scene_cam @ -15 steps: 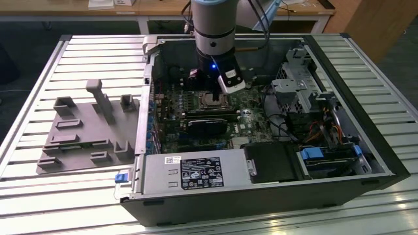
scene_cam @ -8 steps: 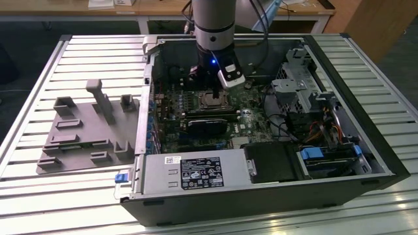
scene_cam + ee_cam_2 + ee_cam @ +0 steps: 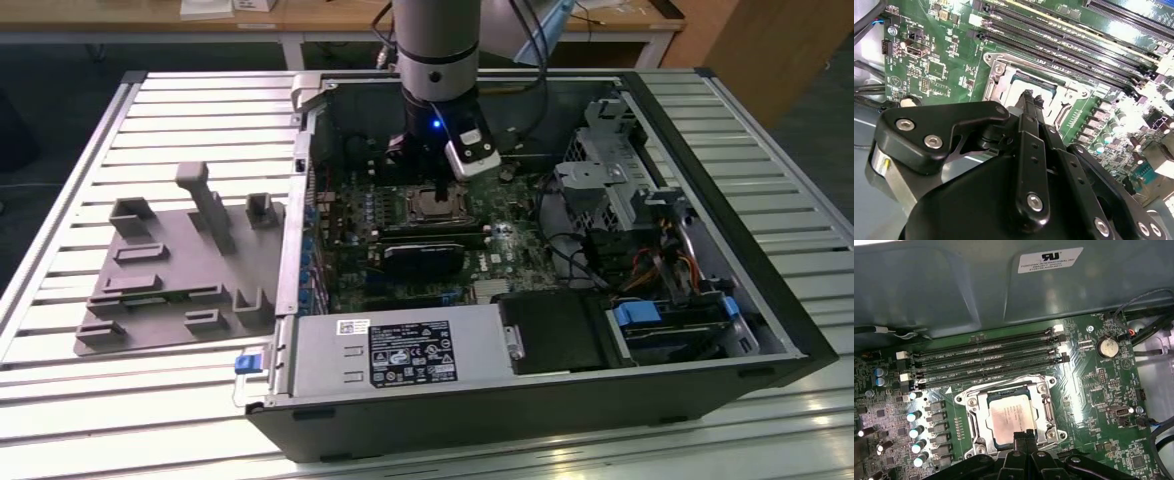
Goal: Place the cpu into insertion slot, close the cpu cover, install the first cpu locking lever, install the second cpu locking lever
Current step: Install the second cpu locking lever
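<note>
The cpu, pale silvery grey, lies flat in the insertion slot on the green board. The cpu cover, a silvery frame, lies down around it with the chip showing through its window. My gripper hangs just above the cpu, fingers pressed together with nothing between them. In the second wrist view the gripper points down at the socket's frame. In the exterior view the gripper stands over the cpu inside the open computer case. I cannot tell how the locking levers stand.
Memory slots run beside the socket. A black card and a power supply lie nearer the case front, drive bays and cables at the exterior view's right. A grey fixture sits on the slatted table.
</note>
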{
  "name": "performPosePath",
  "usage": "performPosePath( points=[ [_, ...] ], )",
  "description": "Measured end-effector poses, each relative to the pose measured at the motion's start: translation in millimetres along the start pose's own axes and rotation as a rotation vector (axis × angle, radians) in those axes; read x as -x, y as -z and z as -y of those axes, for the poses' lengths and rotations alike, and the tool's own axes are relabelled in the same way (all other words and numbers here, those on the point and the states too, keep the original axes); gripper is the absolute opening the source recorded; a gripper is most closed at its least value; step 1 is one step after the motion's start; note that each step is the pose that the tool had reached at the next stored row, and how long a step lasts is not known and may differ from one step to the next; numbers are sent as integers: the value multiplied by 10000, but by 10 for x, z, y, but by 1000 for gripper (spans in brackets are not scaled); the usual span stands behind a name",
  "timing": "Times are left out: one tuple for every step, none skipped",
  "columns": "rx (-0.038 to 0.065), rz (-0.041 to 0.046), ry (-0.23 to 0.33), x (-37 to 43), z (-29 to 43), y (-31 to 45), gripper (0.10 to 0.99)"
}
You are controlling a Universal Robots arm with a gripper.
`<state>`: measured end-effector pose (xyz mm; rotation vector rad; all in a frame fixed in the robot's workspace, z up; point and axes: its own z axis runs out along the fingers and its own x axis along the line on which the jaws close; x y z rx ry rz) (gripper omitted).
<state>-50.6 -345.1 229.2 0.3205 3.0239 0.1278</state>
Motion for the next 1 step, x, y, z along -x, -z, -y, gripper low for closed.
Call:
performPosePath(
  points=[
    [0,0,0,0,0,0,102]
  ],
)
